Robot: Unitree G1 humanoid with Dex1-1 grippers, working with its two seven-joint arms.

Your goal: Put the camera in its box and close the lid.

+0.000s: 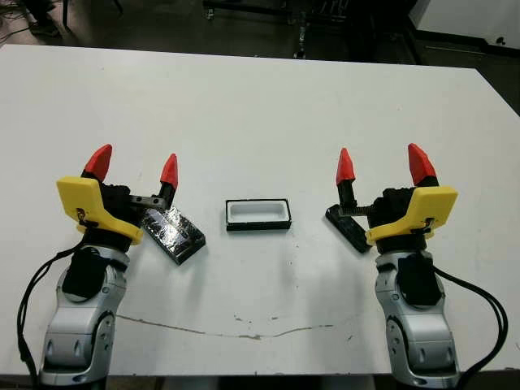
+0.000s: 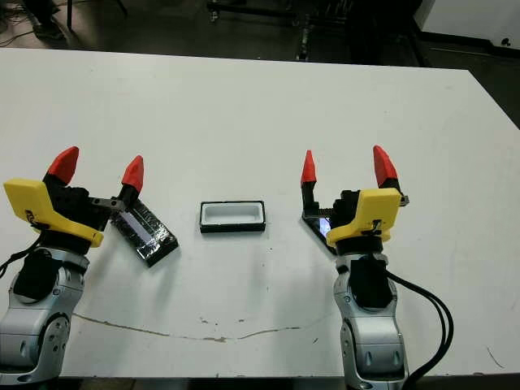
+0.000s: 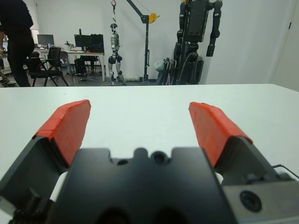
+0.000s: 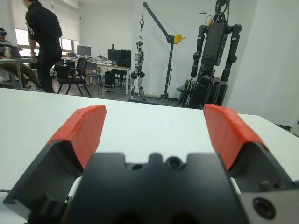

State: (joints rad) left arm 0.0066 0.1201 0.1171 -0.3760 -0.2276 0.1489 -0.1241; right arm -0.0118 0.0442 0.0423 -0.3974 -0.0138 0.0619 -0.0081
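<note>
The box, a small open tray with black walls and white lining, lies at the table's middle front. To its left the glossy speckled lid lies flat and angled, its far end under my left gripper, which hovers open and holds nothing. Right of the box lies the camera, a slim matte-black bar set at an angle, partly hidden beneath my right gripper. That gripper is also open and empty. Both wrist views show red fingertips spread apart over bare white table.
A thin dark scuff line runs along the white table near its front edge. Beyond the far edge, the wrist views show a person, chairs, and standing humanoid robots.
</note>
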